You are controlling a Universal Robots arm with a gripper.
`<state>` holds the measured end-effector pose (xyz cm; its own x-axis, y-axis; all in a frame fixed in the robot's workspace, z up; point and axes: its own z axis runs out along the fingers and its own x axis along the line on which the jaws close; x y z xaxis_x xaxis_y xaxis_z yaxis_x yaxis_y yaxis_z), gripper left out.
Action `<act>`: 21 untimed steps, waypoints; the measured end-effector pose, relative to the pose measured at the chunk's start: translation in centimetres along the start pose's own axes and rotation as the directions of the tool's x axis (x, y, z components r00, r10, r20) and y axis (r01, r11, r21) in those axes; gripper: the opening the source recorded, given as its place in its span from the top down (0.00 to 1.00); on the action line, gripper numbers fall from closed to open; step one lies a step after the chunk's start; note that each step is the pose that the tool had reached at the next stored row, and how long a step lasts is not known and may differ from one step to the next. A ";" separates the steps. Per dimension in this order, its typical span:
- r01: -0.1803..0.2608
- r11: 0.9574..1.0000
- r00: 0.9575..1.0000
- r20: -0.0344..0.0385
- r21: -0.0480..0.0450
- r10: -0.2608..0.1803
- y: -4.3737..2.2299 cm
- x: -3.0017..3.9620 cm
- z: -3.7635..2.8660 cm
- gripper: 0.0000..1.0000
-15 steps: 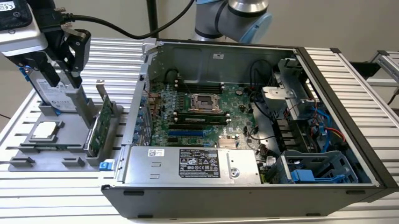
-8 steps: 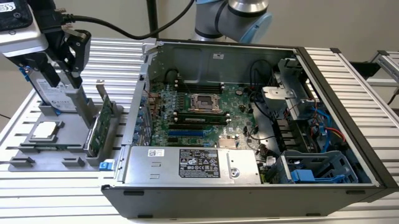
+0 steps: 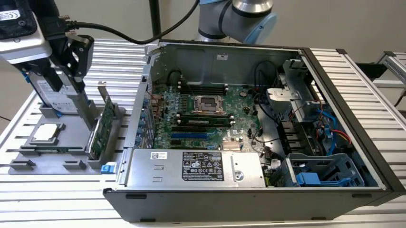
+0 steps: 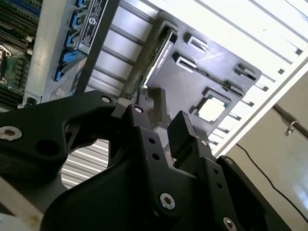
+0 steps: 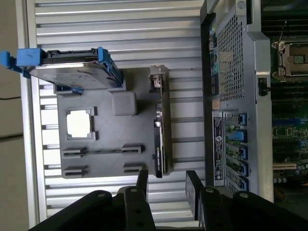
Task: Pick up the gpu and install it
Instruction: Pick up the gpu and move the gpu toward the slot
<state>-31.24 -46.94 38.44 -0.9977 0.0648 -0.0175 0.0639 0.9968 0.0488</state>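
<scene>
Pick-up seems the step in hand: the gripper [image 5: 167, 175] hangs empty, jaws wide, over the gpu [image 3: 100, 128], standing on edge in the grey tray [image 3: 57, 154] at nine o'clock of the case [image 3: 254, 204] in the exterior view; a grasp likely needs the thin edge squarely straddled.

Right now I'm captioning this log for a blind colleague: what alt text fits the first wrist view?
An open, empty end effector hovers near one end of a graphics card standing on edge in a gray tray on a slatted table. The tray also holds a blue-framed hard drive and a square silver chip; an open computer case sits beside it.
</scene>
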 end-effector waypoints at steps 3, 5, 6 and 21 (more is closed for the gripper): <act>0.000 1.000 1.000 0.000 0.000 0.000 -0.01 0.00 0.27 0.00; 0.000 1.000 1.000 0.000 0.000 0.000 -0.02 0.01 0.43 0.00; 0.000 1.000 1.000 0.000 0.000 0.000 -0.02 0.01 0.51 0.00; 0.000 1.000 1.000 0.000 0.000 0.000 -0.07 0.02 1.41 0.00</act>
<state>-31.24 -46.94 37.03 -0.9977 0.0648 -0.0175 0.0638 0.9968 0.0488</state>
